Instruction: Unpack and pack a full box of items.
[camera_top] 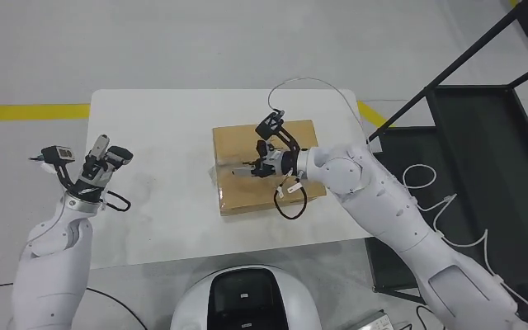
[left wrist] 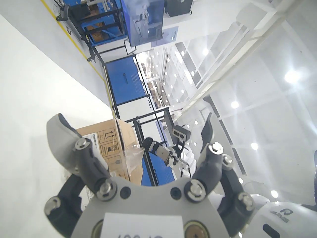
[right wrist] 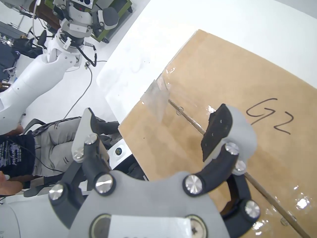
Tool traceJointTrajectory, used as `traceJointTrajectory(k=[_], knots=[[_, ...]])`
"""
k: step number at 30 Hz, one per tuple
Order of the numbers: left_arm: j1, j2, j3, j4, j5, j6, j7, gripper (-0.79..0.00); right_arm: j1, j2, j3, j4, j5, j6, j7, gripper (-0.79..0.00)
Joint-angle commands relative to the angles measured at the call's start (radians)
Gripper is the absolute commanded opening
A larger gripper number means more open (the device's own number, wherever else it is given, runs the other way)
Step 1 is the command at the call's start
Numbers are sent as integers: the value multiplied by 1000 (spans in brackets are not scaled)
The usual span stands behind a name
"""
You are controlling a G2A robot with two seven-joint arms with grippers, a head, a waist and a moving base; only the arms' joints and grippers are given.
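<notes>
I've got the right gripper [right wrist: 153, 117] spread wide and empty just above the sealed cardboard box [camera_top: 247, 194] in the middle of the table [camera_top: 148, 124], left gripper [left wrist: 132, 125] spread too, well clear; stiff board, likely heavy if full; I'd pinch that lifted, slippery-looking tape end [right wrist: 157, 100] at the box's edge.

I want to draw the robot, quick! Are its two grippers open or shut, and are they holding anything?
Left gripper: open, holding nothing.
Right gripper: open, holding nothing, over the box.
</notes>
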State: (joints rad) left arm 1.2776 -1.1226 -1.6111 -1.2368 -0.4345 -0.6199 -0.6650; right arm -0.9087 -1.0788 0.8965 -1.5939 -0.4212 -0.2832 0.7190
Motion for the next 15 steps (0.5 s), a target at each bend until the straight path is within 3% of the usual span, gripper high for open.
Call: traceJointTrajectory(k=[1,7,15], knots=[[8,3,-28,4,-14,1,30,0,8,-6,-20,-9,-41,25,-3,0],[31,11,-87,10,-38,2,52,0,36,-29,-85,-8,-145,97,-40,0],[33,11,-90,10,-37,0,53,0,60,-65,-173,-10,-325,244,-86,0]])
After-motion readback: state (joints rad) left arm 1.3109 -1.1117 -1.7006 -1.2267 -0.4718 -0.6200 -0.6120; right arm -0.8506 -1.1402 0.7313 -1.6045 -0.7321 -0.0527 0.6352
